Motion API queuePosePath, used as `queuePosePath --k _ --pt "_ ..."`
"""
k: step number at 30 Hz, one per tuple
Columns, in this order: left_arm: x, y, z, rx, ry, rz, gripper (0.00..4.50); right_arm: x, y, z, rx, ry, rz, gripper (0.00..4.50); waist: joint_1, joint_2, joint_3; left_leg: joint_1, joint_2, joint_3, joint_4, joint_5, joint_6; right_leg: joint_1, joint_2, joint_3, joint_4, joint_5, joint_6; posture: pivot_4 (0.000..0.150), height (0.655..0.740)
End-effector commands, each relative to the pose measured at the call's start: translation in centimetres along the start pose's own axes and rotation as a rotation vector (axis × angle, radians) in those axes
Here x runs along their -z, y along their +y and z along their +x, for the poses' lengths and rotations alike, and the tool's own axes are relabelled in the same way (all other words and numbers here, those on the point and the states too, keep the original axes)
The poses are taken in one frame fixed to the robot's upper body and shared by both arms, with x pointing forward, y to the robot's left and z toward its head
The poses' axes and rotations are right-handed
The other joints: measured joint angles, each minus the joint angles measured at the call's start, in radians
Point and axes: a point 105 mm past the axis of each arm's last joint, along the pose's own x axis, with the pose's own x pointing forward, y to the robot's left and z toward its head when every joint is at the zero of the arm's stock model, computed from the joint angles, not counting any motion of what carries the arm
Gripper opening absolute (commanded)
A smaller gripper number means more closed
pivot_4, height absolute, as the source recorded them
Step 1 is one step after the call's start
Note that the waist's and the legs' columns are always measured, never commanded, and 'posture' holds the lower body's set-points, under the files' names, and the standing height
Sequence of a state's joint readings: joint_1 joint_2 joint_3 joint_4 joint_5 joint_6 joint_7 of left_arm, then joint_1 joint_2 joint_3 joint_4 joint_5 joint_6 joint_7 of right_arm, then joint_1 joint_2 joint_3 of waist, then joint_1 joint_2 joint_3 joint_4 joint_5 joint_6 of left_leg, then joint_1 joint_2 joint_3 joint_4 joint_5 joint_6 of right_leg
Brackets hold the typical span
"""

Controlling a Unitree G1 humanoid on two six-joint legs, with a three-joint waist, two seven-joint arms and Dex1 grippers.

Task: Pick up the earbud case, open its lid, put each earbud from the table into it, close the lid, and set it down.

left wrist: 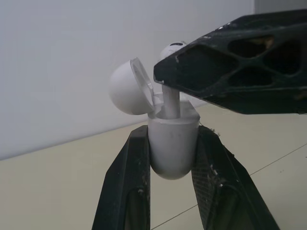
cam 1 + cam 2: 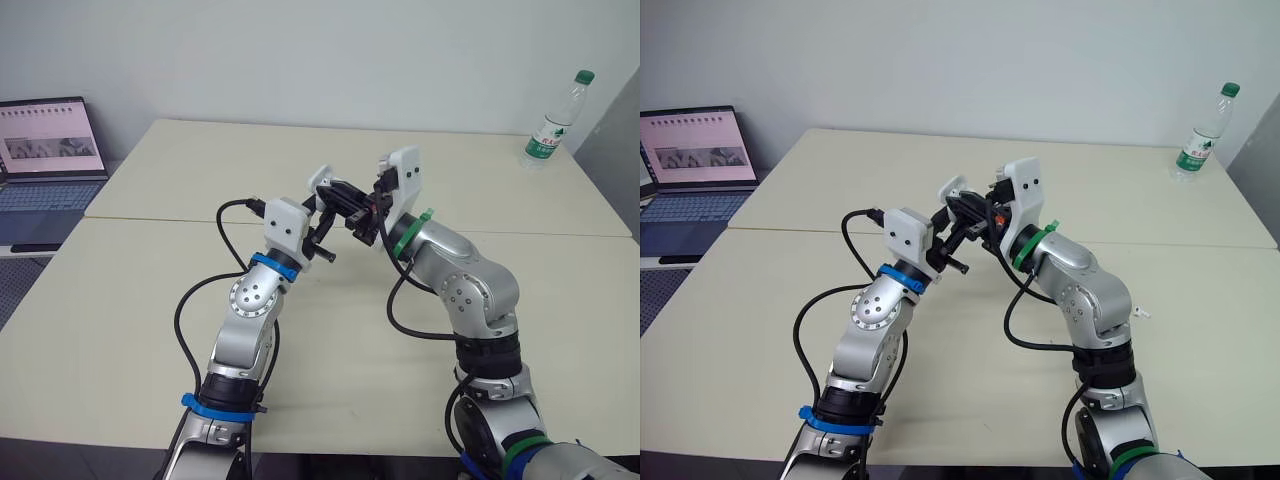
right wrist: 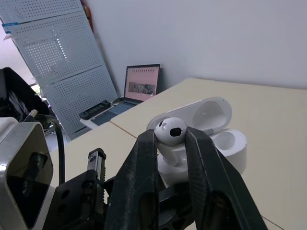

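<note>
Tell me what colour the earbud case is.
The case is plain white, lid included; it shows best in the left wrist view.

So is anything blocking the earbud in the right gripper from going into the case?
Nothing visible does. The left gripper holds the case with its lid swung back, off the opening. The earbud pinched in the right gripper has its stem at the case's top.
</note>
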State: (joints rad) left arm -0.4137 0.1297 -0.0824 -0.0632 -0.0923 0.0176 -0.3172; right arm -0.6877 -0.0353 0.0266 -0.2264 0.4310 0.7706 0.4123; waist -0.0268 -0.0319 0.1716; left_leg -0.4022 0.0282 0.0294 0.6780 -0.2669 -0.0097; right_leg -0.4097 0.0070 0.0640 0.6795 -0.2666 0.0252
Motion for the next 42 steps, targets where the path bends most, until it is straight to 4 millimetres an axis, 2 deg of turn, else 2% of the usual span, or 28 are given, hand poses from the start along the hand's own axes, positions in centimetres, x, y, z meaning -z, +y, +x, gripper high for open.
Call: queuePosePath --k 1,13,18,23,26,29,32,36,38,42 --pt "-2.4 -0.2 0.6 0.008 -0.083 0.023 0.77 -0.9 0.7 0.0 -0.025 -0.04 -0.031 0.42 -0.001 0.0 0.0 0.0 0.0 0.0 0.0 0.0 0.0 0.0 0.0 0.0 0.0 0.0 0.0 0.15 0.74" --pt "-2.7 -0.2 0.7 0.011 -0.093 0.021 0.77 -0.6 0.5 0.2 -0.02 -0.024 -0.079 0.42 -0.002 0.0 0.0 0.0 0.0 0.0 -0.001 0.0 0.0 0.0 0.001 0.0 -0.001 0.0 0.0 0.15 0.74" --pt "-2.7 -0.4 0.7 0.014 -0.095 0.016 0.77 -1.0 0.4 0.3 -0.013 -0.04 -0.089 2.04 -0.002 0.0 0.0 0.0 0.0 0.0 -0.001 0.0 0.0 0.0 0.001 0.0 -0.001 0.0 0.0 0.15 0.74" --pt "-2.7 -0.4 0.8 0.015 -0.095 0.012 0.77 -1.4 0.2 0.2 -0.014 -0.061 -0.099 2.04 -0.002 0.0 0.0 0.0 0.0 0.0 -0.001 0.0 0.0 0.0 0.001 0.0 -0.001 0.0 0.0 0.15 0.74" --pt "-2.5 -0.4 0.6 0.011 -0.09 0.013 0.77 -3.5 0.6 -0.8 -0.06 -0.141 -0.131 2.04 -0.001 0.0 0.0 0.0 0.0 0.0 -0.001 0.0 0.0 0.0 0.001 0.0 -0.001 0.0 0.0 0.15 0.74" --pt "-2.3 0.0 0.4 -0.004 -0.081 0.013 0.77 -5.1 1.0 -2.3 -0.13 -0.156 -0.156 2.04 -0.001 0.0 0.0 -0.001 0.0 0.0 -0.001 0.0 0.0 0.0 0.0 0.0 -0.002 0.0 0.0 0.15 0.74" --pt "-1.9 0.2 0.0 -0.005 -0.069 0.016 0.77 -5.9 -0.3 -4.8 -0.163 -0.066 -0.234 2.04 0.0 0.0 0.0 -0.001 0.0 0.0 -0.001 0.0 0.0 0.0 0.0 0.0 -0.002 0.0 0.0 0.15 0.74" --pt "-1.3 0.5 -0.3 -0.014 -0.053 0.019 0.77 -4.7 -5.5 -9.1 -0.078 0.21 -0.332 2.04 -0.001 -0.001 0.0 -0.001 -0.001 0.0 -0.001 0.0 0.001 0.001 0.0 0.0 -0.004 0.0 0.0 0.15 0.74" --pt "-1.1 0.8 -0.6 -0.031 -0.046 0.018 0.77 -2.4 -9.1 -12.7 -0.005 0.429 -0.379 2.04 0.001 -0.001 0.001 -0.001 0.0 0.0 -0.001 0.0 0.001 0.001 0.0 0.0 -0.005 0.0 0.0 0.15 0.74" --pt "-0.7 0.7 -0.8 -0.049 -0.04 0.009 0.77 0.4 -13.7 -19.3 0.1 0.689 -0.391 2.04 0.001 -0.002 0.001 0.0 0.0 0.002 -0.002 -0.001 0.002 0.002 0.0 0.002 -0.007 0.0 0.0 0.15 0.74"
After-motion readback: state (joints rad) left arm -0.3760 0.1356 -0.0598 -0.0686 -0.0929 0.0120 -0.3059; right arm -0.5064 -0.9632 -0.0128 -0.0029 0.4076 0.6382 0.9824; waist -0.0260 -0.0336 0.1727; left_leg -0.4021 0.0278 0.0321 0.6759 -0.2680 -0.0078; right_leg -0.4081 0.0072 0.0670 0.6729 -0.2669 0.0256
